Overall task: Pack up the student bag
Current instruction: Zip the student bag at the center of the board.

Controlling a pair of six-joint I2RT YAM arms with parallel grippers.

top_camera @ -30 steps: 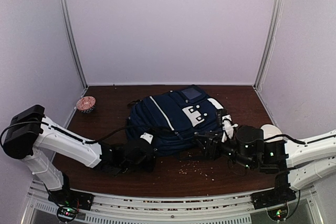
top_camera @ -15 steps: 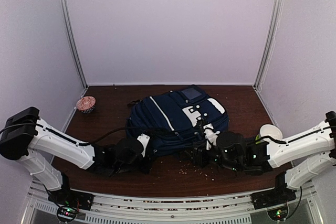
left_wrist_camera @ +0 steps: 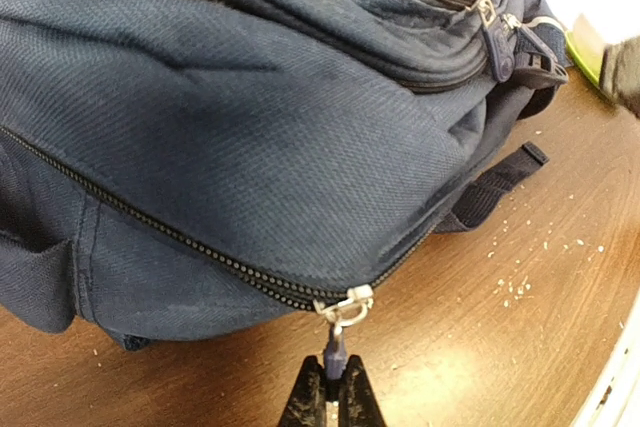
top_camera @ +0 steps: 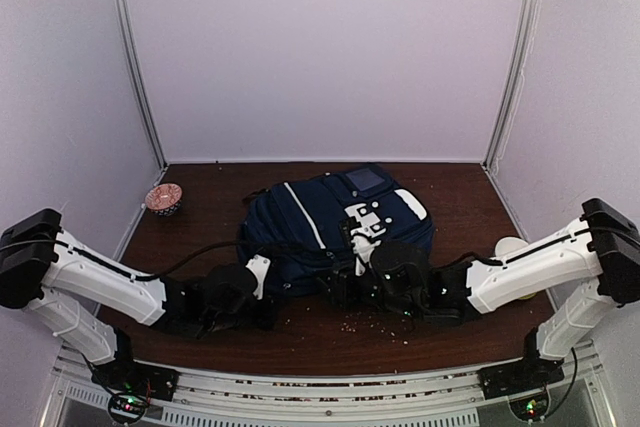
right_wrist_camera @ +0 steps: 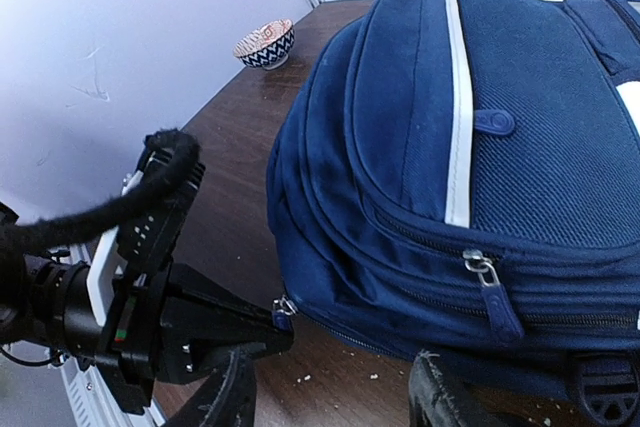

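Navy-blue student bag [top_camera: 320, 222] is seen lying flat on the dark wooden worktop [top_camera: 200, 212], about midway across it, with its lower edge turned toward the arm bases. From the top external view, both arms are stretched low along the worktop and meet at that near edge, the left tool [top_camera: 268, 292] at the bag's near-left corner and the right tool [top_camera: 345, 287] just beside its near middle. How the tools are set cannot be read from there.

That is settled by the wrist views. In the left wrist view, the left tool [left_wrist_camera: 330, 399] is closed narrowly on a small zipper pull [left_wrist_camera: 336, 352] hanging from a silver slider [left_wrist_camera: 347, 304] at the end of a long zip across the bag [left_wrist_camera: 250, 117]. A dark strap [left_wrist_camera: 495, 187] is seen trailing onto the worktop [left_wrist_camera: 480, 357], where pale crumbs [left_wrist_camera: 520, 282] are scattered.

In the right wrist view, the right tool [right_wrist_camera: 330, 397] is held wide with nothing between its fingers [right_wrist_camera: 232, 387]; the bag [right_wrist_camera: 420, 157] is just ahead of them. Here are a white stripe [right_wrist_camera: 457, 117] and a second zipper pull [right_wrist_camera: 497, 309] shown clearly, and the left tool [right_wrist_camera: 272, 335] is seen from the far side at the same corner slider.

A patterned bowl [top_camera: 163, 198] stands at the far left, well apart from the bag. A white cup [top_camera: 510, 244] is partly hidden behind the right arm.
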